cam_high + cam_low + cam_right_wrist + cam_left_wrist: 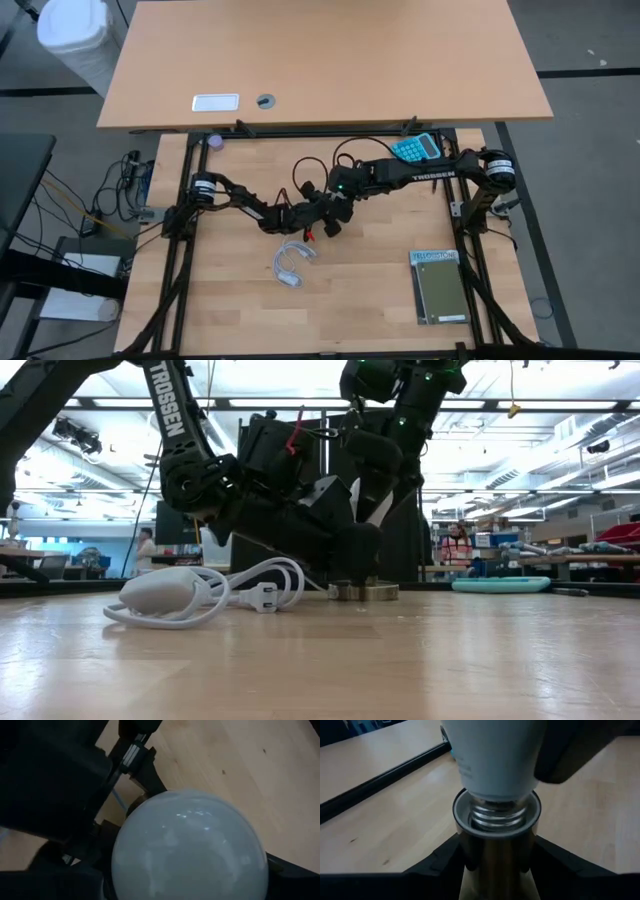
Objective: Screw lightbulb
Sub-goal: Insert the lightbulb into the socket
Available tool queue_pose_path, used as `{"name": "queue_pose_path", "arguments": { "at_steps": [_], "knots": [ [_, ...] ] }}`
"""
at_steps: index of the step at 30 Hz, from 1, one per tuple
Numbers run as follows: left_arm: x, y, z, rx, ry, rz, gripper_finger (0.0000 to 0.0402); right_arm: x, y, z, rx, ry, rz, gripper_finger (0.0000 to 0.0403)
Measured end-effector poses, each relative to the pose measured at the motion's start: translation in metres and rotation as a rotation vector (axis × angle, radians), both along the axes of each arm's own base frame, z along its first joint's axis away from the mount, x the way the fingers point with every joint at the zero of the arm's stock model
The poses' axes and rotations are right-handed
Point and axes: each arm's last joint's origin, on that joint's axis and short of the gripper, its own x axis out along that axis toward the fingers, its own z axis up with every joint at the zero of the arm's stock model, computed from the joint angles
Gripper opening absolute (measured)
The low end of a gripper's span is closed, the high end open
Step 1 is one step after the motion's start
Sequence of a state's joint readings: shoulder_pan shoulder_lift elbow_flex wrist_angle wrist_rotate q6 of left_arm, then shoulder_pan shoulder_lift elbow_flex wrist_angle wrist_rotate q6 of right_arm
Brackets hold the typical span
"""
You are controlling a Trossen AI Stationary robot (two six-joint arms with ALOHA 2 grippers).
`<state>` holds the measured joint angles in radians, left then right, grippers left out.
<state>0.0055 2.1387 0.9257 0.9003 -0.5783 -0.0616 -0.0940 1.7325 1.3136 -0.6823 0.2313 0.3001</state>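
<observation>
Item: small white pear-shaped lightbulb with silvery-grey screw base (492, 765); stood upright near the middle of the pale wooden worktop (370, 290), threaded base entered into the round grey metal socket (496, 827); several turns of thread seen above the socket rim in the left wrist view, so judged only partly screwed in.

Left gripper (495, 870): low at the worktop, jaws clenched on the socket body from either side; judged as steadying it.

Right gripper (187, 885): above, jaws set around the bulb's rounded glass dome (187, 852), grasping it; dark finger of that gripper shown beside the bulb in the left wrist view.

Both arms met at mid-worktop in the high view, bulb itself hidden there beneath them.

Also listed: coiled white cable with plug (205, 592), lying just beside the socket base (363, 591); teal calculator (415, 149) at the far edge, well apart; dark green rectangular booklet (438, 287) at the near right, well apart.

Progress, as judged: bulb seated and started in the thread; remaining, further turning until the exposed thread is sunk and the bulb's collar met with the rim, then release of both grips.
</observation>
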Motion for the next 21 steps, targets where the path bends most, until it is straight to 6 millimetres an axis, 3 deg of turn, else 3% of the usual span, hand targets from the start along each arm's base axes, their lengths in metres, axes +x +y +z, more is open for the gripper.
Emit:
{"name": "queue_pose_path", "arguments": {
  "at_steps": [21],
  "knots": [
    [0.0007,-0.0011,-0.0004,-0.049,-0.022,-0.018,0.0195,0.0017,-0.0029,-0.0084,-0.024,-0.013,0.149,0.0265]
  ]
}}
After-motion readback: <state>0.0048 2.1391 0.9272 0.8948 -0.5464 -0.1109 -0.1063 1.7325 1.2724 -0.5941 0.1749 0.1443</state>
